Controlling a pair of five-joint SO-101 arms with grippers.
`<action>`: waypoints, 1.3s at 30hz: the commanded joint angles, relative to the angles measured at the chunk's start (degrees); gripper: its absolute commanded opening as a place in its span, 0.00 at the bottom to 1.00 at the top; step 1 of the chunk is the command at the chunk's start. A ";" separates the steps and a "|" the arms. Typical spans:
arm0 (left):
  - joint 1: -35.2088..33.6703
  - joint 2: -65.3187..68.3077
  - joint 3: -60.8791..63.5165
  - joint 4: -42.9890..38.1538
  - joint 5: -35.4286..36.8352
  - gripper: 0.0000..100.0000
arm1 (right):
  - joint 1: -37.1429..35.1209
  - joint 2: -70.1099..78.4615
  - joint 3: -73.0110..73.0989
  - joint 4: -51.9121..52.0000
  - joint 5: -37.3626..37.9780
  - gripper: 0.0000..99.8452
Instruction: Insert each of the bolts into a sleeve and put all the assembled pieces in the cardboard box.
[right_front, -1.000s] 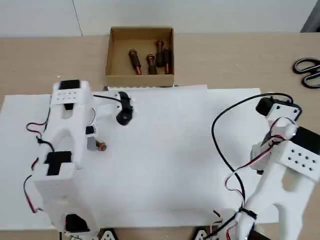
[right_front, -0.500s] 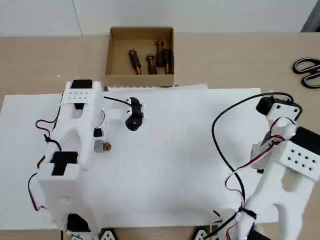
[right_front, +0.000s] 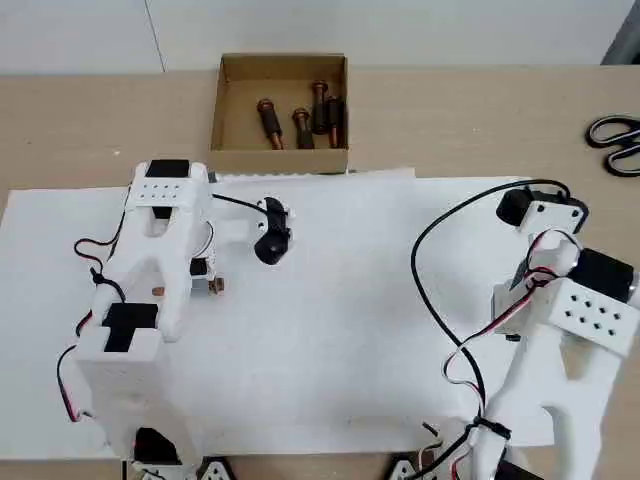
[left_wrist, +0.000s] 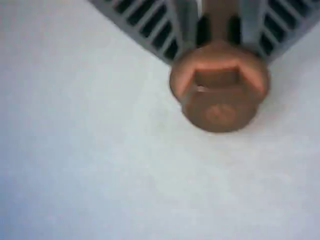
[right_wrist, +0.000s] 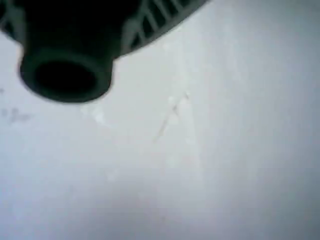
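Note:
A copper bolt (left_wrist: 218, 92) sticks out head first from my left gripper (left_wrist: 218, 30), which is shut on its shank just above the white sheet. From above, the bolt (right_front: 216, 285) shows at the left arm's tip, left of the sheet's middle. My right gripper (right_wrist: 75, 20) is shut on a black sleeve (right_wrist: 65, 75), whose open end hangs over the sheet at the right side. The cardboard box (right_front: 230, 75) stands at the back, left of centre, with several assembled pieces (right_front: 300, 118) lying in it.
A white sheet (right_front: 350, 320) covers the table between the arms. Scissors (right_front: 615, 140) lie at the far right on the bare wood. Black and red cables (right_front: 440, 260) loop beside each arm.
The left arm has carried the bolt to the right, toward the sheet's middle. The right arm has shifted a little to the left.

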 joint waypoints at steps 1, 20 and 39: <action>0.35 -0.97 -0.66 3.52 -30.95 0.00 | -1.27 -1.80 -0.44 -0.22 0.26 0.00; 4.04 -18.81 -13.49 4.92 8.79 0.00 | -16.84 -14.29 -5.63 5.76 0.35 0.00; 8.35 -49.93 9.80 -1.49 73.05 0.00 | -22.90 -38.11 13.80 -5.49 -21.36 0.00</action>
